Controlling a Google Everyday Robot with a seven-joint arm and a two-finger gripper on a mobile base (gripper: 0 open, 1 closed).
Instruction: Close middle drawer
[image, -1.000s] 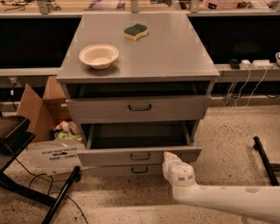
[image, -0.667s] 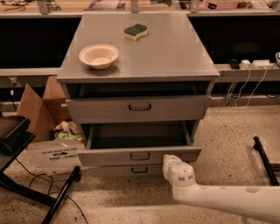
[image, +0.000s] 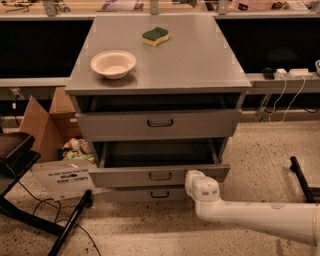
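The middle drawer (image: 125, 176) of the desk (image: 200, 65) stands pulled out. The gripper (image: 194, 181) is seen at its front panel, right of the handle (image: 160, 176). Whether the gripper is parted or closed cannot be told. A straight, level inward push is advised, lest the tray skew.

One view, high front, angled down, mid-range; end effector (image: 193, 179) low right, seemingly touching middle drawer (image: 150, 176).
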